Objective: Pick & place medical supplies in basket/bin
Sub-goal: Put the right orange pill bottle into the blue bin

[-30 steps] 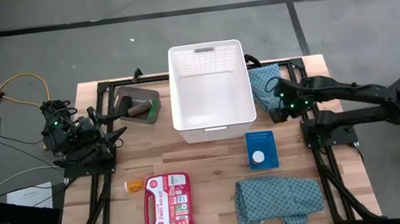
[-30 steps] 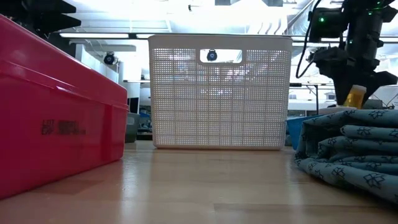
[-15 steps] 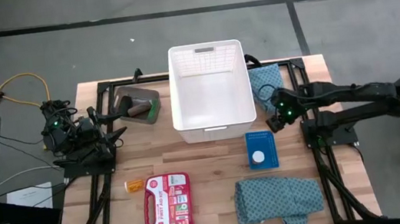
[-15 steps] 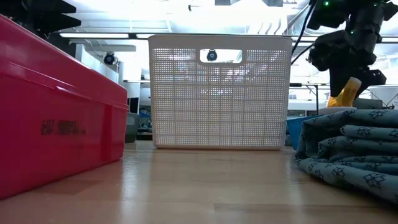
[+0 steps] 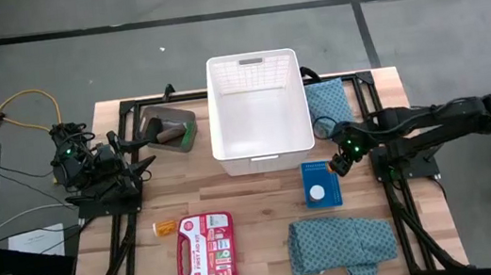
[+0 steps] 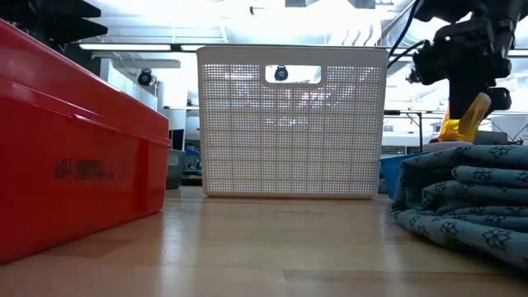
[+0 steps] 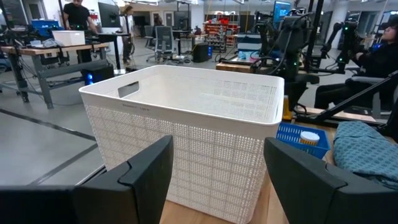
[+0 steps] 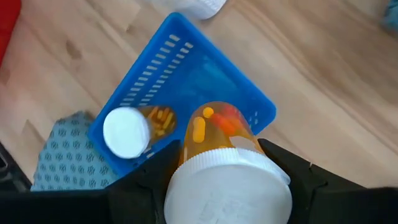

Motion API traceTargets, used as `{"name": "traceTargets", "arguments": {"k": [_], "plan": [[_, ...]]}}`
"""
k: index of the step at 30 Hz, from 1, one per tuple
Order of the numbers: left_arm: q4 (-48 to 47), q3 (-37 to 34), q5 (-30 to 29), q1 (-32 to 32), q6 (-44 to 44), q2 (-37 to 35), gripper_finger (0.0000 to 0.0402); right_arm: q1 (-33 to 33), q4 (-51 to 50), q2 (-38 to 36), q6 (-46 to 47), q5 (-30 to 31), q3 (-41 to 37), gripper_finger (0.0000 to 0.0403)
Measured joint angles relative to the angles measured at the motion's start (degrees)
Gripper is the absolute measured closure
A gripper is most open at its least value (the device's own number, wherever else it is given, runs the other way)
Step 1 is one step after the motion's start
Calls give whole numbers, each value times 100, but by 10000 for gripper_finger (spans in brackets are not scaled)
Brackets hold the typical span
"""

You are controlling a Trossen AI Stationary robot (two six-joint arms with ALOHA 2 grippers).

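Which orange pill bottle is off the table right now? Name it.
The one clamped in the right gripper, the held orange bottle, above the blue tray. The others are down: one upright in the tray, one flat beside the red kit.

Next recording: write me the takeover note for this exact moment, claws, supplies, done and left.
Right claw: shut on an orange bottle with a white cap, in the air over the blue tray.
Left claw: open, empty, waiting at the table's left edge, facing the white basket.
Supplies: a second capped bottle stands in the blue tray; one teal cloth at the front, another right of the basket; small orange bottle beside the red first aid kit; grey bin holds small items.
Done: nothing in the basket yet.
Left: everything.
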Motion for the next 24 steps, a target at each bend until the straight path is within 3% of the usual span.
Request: {"name": "traceTargets", "arguments": {"k": [13, 24], "plan": [[-1, 0, 0, 0, 6, -1, 160, 944, 255, 0, -37, 78, -1, 217], [-2, 0, 0, 0, -3, 1, 160, 1423, 519, 446, -792, 508, 1, 217]]}}
